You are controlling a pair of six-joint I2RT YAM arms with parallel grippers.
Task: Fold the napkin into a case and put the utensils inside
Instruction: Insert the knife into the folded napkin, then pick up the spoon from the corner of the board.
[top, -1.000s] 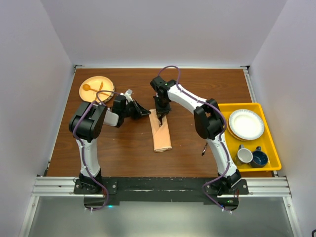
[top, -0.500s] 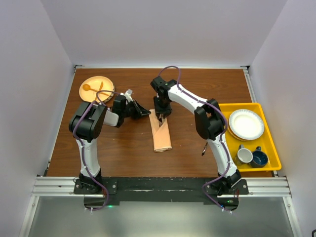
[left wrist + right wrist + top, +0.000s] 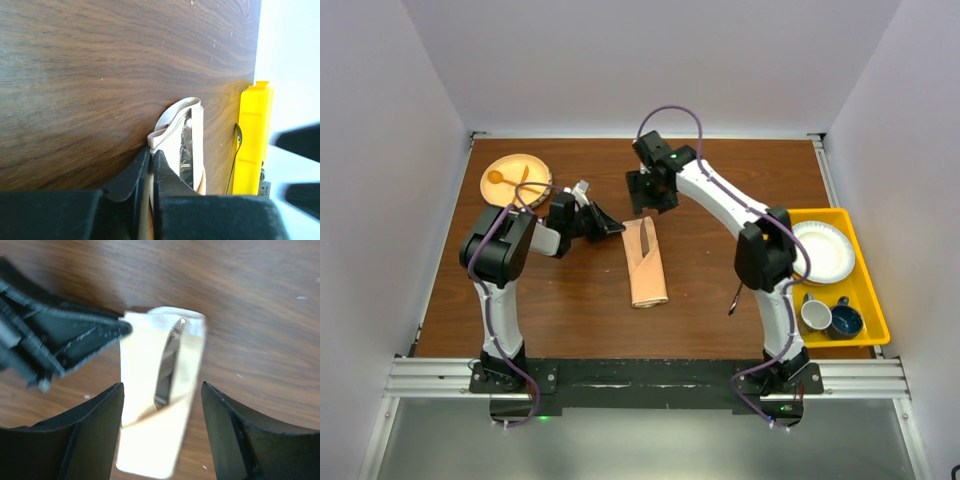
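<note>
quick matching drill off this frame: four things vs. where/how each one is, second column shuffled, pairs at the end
1. shiny peach satin case
2. loose dark metal spoon
3. round white plate
4. right gripper

A. in the yellow plastic tray
B. open, near the case's far end
C. on the table beside the tray
D. mid-table, dark utensil in its pocket

Pairs: 1-D, 2-C, 3-A, 4-B

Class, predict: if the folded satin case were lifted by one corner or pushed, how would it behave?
Likely floppy: the case is thin folded cloth with soft rounded folds, so it would probably sag or unfold. Its sheen suggests it slides easily on the wooden table. The dark utensil inside might slip out if tilted.
</note>
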